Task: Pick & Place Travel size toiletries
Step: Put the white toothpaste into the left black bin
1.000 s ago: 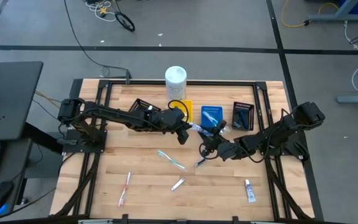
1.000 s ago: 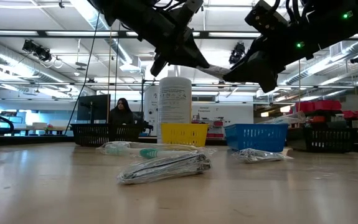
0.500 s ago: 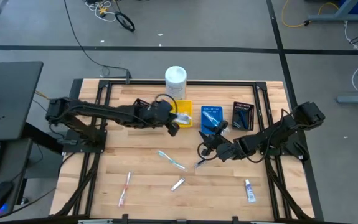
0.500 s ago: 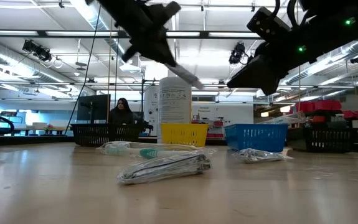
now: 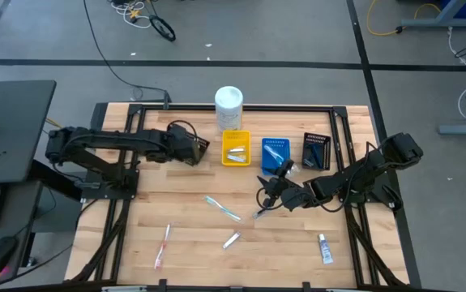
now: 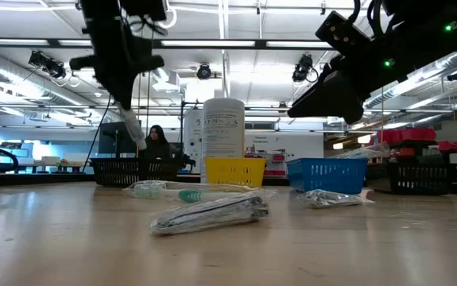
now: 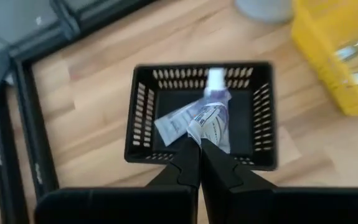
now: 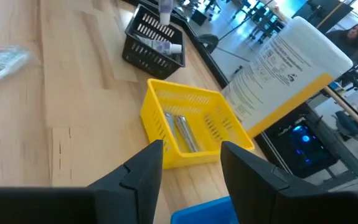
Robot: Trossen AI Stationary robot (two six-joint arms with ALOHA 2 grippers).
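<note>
White tube (image 7: 211,115) with printed label is held pinched between the closed fingers of the left gripper (image 7: 198,148), directly above the black basket (image 7: 142,112), which already holds another tube. A release while the tube hangs tilted could be enough to send it onto the basket rim and out onto the table. The left arm is drawn back and folded, wrist pointed down. The right gripper (image 8: 188,155) is kept waiting with fingers spread and empty, well apart from the black basket, beyond the yellow basket (image 8: 160,118).

Bright overhead light, blurred left-wrist view.
</note>
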